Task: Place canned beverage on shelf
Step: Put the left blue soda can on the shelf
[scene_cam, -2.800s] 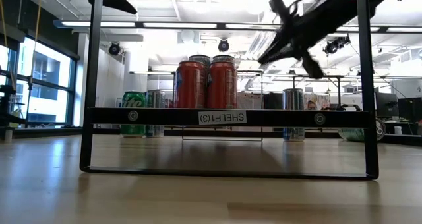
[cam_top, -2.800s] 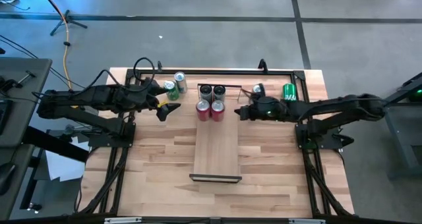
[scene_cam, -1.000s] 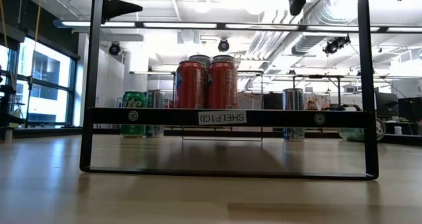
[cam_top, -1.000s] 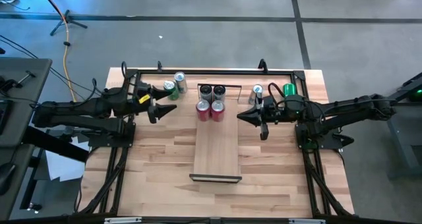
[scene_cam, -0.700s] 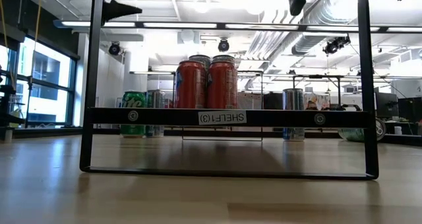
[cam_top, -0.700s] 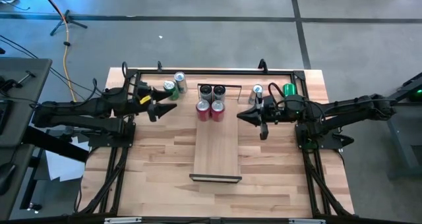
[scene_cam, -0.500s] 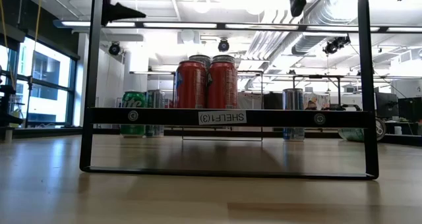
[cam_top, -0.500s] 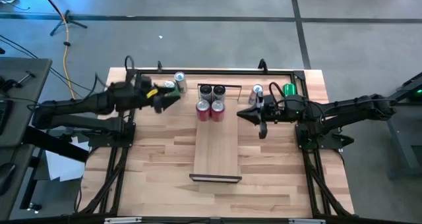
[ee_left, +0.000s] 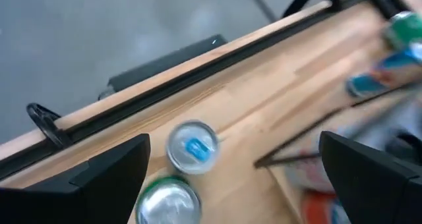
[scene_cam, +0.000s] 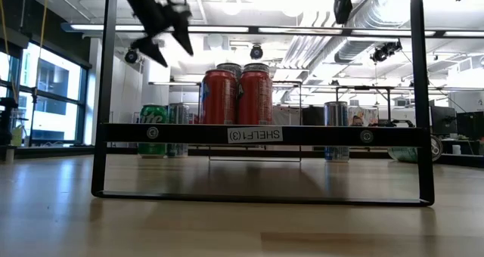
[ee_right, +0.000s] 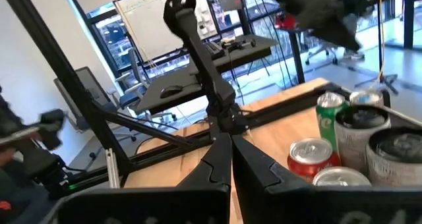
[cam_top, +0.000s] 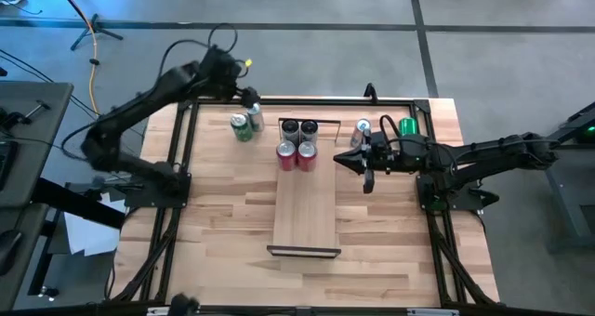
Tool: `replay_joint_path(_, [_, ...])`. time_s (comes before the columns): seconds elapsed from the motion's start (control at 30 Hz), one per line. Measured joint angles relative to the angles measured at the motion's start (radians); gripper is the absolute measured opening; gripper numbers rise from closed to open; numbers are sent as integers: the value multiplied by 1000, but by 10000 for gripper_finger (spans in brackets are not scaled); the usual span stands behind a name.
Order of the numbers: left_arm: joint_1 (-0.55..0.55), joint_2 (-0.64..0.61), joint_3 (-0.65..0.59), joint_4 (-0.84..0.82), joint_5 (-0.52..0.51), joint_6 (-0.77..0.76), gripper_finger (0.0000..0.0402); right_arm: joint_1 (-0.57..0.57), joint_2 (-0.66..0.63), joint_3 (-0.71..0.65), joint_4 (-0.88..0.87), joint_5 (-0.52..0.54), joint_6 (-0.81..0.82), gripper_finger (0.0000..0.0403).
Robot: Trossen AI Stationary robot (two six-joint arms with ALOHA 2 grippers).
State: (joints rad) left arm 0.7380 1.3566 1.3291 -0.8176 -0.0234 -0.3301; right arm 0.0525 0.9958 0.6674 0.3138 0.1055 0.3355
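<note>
You had the left gripper point(ee_left: 231, 178) spread wide above the silver can point(cam_top: 254, 114) and green can point(cam_top: 241, 125), beside the shelf point(cam_top: 304, 209), lining up a pick. Right gripper point(ee_right: 224, 161) pressed together, empty, parked aside.

Shelf point(cam_top: 304, 209) mid-surface point(cam_top: 223, 232), cans at its far end.
Four cans point(cam_top: 297, 141) stand on that end; two cans point(cam_top: 247, 122) lie left, two more point(cam_top: 385, 128) right.

The table point(cam_top: 223, 223) is seen from straight overhead; the shelf point(scene_cam: 257, 134) is viewed level and close, and is shared by both.
</note>
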Motion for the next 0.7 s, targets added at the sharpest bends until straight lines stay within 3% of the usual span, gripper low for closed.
replay_joint_path(0.3, [106,249,37,-8,120,20,397,1,0,0,-52,-2,144,0])
replay_joint_path(0.7, [98,353,38,-18,127,37,397,1,0,0,-64,-3,156,0])
